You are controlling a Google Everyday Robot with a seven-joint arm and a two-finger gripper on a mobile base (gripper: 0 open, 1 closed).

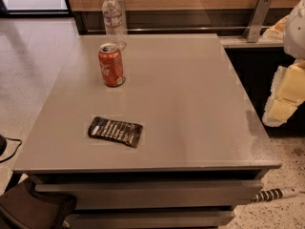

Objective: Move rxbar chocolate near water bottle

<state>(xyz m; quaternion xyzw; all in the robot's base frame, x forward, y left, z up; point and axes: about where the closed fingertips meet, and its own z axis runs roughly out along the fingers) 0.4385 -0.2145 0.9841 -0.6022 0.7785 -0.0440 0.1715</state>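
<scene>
The rxbar chocolate (pixel 116 131) is a flat black wrapper with white lettering, lying on the grey table (pixel 190 109) near its front left. The water bottle (pixel 113 20) is clear with a white cap and stands upright at the table's far left edge. My gripper (pixel 282 104) hangs off the table's right side, well away from the bar and the bottle and holding nothing that I can see; the arm (pixel 296 27) rises above it at the frame's right edge.
A red soda can (pixel 111 65) stands upright between the bar and the bottle, close in front of the bottle. A wood-panelled wall with a metal rail (pixel 257 18) runs behind the table. A dark bag (pixel 33 209) sits on the floor at front left.
</scene>
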